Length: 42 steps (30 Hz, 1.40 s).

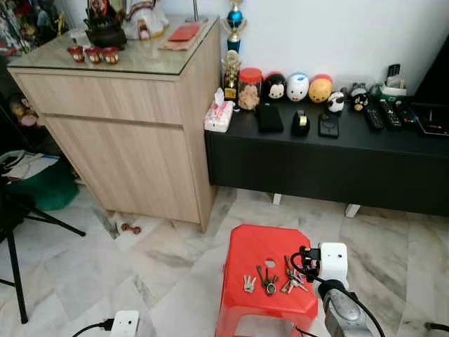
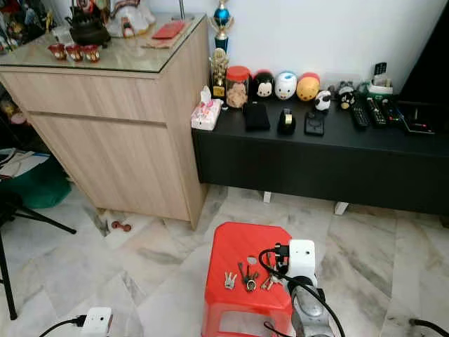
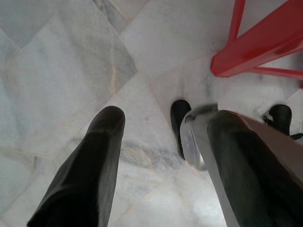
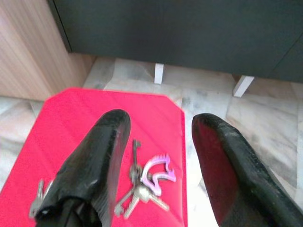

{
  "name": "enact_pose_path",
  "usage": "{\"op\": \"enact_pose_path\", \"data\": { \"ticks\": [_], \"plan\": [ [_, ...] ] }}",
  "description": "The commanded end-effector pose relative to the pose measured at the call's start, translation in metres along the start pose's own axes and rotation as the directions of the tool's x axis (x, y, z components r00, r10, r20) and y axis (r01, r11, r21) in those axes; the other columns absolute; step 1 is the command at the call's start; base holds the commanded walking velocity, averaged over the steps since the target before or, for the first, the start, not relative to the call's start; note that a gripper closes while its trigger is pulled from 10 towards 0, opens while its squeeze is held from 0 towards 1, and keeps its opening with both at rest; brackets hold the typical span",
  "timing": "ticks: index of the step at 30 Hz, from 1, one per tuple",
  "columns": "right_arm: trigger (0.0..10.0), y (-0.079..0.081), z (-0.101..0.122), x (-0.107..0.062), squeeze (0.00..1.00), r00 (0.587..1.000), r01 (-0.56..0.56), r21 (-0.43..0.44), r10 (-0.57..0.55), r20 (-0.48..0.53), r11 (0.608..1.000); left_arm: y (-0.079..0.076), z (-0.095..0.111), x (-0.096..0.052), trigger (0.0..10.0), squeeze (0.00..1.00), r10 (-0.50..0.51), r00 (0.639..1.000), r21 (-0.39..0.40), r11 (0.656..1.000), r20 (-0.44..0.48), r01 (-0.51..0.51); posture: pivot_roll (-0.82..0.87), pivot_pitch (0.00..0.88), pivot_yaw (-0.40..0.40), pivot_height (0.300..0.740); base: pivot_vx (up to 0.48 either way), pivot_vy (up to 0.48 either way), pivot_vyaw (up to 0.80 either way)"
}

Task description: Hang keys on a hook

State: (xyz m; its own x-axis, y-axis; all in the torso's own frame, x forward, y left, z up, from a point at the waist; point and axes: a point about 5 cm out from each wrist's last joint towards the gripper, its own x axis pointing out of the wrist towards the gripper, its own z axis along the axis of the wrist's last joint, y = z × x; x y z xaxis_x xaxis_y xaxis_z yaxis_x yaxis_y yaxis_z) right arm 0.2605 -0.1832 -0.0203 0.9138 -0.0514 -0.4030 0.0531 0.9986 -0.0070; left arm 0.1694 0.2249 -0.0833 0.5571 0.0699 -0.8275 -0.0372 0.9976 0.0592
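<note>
right gripper (image 4: 161, 156): wide open, empty, over keys (image 4: 144, 182) | stool (image 1: 252, 253) right edge | risk: nudging the bunch off that edge

a light wooden cabinet (image 1: 133, 133) with a glass top stands at the left, carrying three small red cups (image 1: 92, 54), a dark teapot (image 1: 105, 29) and a red envelope (image 1: 184, 31). beside it runs a low black console (image 1: 330, 158) holding a pink tissue box (image 1: 219, 114), a red-lidded jar (image 1: 249, 88), a small trophy (image 1: 231, 69), round toy figures (image 1: 298, 87) and remote controls (image 1: 382, 116). a red plastic stool (image 1: 263, 253) sits on the marble floor (image 1: 91, 274). a white part of the robot's left arm shows near the bottom edge.
</note>
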Motion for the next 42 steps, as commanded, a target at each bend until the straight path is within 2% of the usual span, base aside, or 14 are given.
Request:
{"op": "enact_pose_path", "data": {
  "ticks": [1,4,13,23,33,42],
  "plan": [
    [10.0,0.002,-0.005,-0.001,0.00,1.000,0.001,0.018,-0.001,-0.030,1.000,0.002,-0.006,-0.001,10.0,0.00,0.004,1.000,-0.011,1.000,-0.023,-0.005,0.02,0.059,0.010,0.641,0.000,0.000,0.00],
    [10.0,0.002,-0.004,-0.002,0.00,1.000,0.002,0.053,-0.002,-0.011,0.999,-0.001,-0.006,-0.001,10.0,0.00,-0.003,1.000,-0.006,1.000,-0.023,0.003,0.02,0.061,0.010,0.641,0.000,0.000,0.00],
    [10.0,0.007,-0.004,0.000,0.00,0.999,-0.041,0.076,0.043,-0.019,0.996,-0.007,-0.005,0.000,10.0,0.00,-0.012,1.000,-0.015,1.000,-0.017,0.012,0.02,0.064,0.011,0.641,0.000,0.000,0.00],
    [10.0,0.010,-0.006,-0.001,0.00,0.996,-0.075,0.052,0.077,-0.035,0.996,-0.010,-0.003,0.001,10.0,0.00,-0.016,1.000,-0.018,1.000,-0.013,0.016,0.02,0.066,0.012,0.641,0.000,0.000,0.00],
    [10.0,0.010,-0.010,-0.003,0.00,0.996,-0.081,0.058,0.084,-0.038,0.995,-0.014,-0.002,0.002,10.0,0.00,-0.021,1.000,-0.019,1.000,-0.008,0.021,0.02,0.068,0.012,0.641,0.000,0.000,0.80],
    [10.0,0.009,-0.014,-0.004,0.00,0.996,-0.063,0.093,0.069,-0.057,0.994,-0.032,0.002,0.004,10.0,0.00,-0.043,0.999,-0.015,0.999,-0.003,0.043,0.02,0.069,0.012,0.641,0.000,0.000,0.22]
  ]
}}
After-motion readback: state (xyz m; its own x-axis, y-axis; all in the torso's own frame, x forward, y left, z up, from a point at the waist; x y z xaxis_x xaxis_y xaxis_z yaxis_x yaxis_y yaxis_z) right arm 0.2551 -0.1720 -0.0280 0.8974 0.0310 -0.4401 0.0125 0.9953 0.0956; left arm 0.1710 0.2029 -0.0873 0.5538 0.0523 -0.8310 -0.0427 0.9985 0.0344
